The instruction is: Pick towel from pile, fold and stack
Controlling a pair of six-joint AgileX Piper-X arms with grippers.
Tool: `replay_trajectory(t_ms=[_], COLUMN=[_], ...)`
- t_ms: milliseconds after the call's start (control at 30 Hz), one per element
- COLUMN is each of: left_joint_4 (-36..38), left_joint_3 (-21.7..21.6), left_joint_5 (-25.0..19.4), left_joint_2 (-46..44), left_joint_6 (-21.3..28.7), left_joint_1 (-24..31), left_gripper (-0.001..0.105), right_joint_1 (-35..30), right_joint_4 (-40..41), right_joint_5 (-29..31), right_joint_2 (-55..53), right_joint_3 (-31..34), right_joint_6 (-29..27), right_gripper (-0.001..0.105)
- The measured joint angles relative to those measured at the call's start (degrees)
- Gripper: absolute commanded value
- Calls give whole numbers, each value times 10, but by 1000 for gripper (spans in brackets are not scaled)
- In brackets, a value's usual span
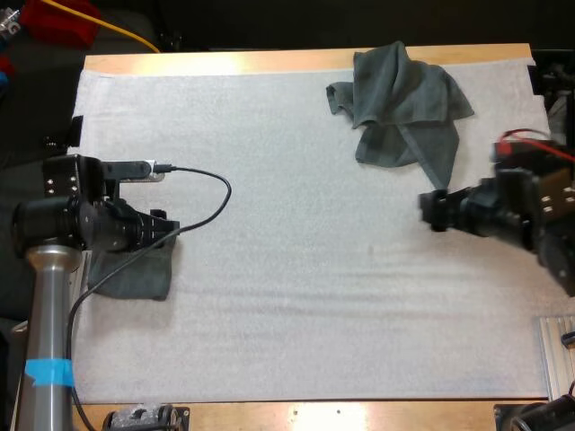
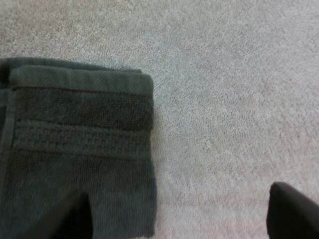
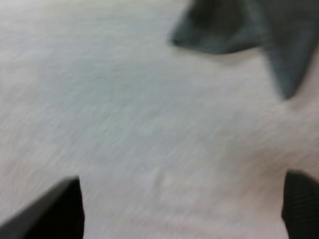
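1. A folded towel (image 1: 135, 274) lies at the lower left of the high view on the white mat (image 1: 296, 323). The left gripper (image 1: 171, 232) hovers over its edge, fingers spread, gripping nothing.
2. The crumpled towel (image 1: 400, 108) sits at the upper right, near the bench (image 1: 225, 63)'s far edge.
3. The right gripper (image 1: 429, 211), at mid right just below it, is spread and empty.
4. The step in hand looks like fetching the next towel: the right gripper must reach a free corner and pinch it.

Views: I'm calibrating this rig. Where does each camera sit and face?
High: behind the robot, facing forward and down over the mat; left arm and right arm show.
Left wrist: on left arm, looking down at the folded towel; left pincer open.
Right wrist: on right arm, facing the crumpled towel; right pincer open.
Shared: high and left wrist both show the folded towel.
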Motion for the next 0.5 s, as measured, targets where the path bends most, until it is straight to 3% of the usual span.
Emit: replay_trajectory(t_ms=[267,500], left_joint_4=[0,-3], left_joint_3=[0,0], left_joint_5=[0,-10], left_joint_2=[-61,-104], left_joint_6=[-4,-4], left_joint_1=[-6,-59], left_gripper=[69,69], right_joint_1=[-142,-228], right_joint_4=[25,28], right_joint_5=[18,22], right_joint_2=[-63,-130], right_joint_3=[0,0], right_joint_6=[-56,-70], right_gripper=[78,78])
